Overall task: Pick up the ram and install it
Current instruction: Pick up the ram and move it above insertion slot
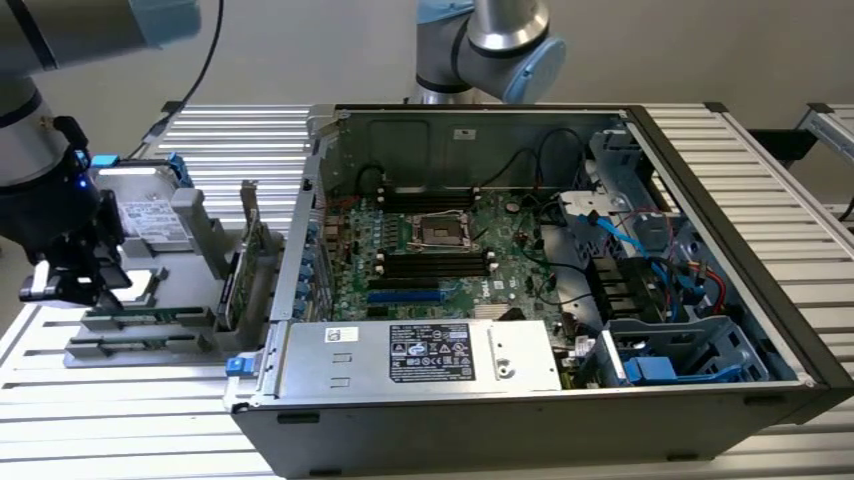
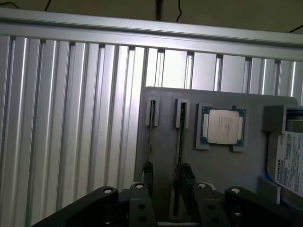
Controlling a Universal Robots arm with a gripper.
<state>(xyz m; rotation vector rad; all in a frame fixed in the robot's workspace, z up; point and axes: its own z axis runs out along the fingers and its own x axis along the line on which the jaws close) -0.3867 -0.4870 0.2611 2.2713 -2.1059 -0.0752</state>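
At the exterior view's left, the gripper (image 1: pixel 74 288) hangs low over the grey parts tray (image 1: pixel 140 350), well apart from the open computer case (image 1: pixel 747 330). In the wrist view its fingers (image 2: pixel 147 172) stand released and spread, straddling the ram (image 2: pixel 179 142). The ram sits edge-on in its tray slot, and no grasp is made. A second stick (image 2: pixel 150 135) sits just beside it, in line with one finger. A processor (image 2: pixel 221 126) lies further along the tray. To the right, inside the case, the motherboard's memory slots (image 1: pixel 430 266) look unfilled. Judgement: pick-up not yet done; installation entirely outstanding.
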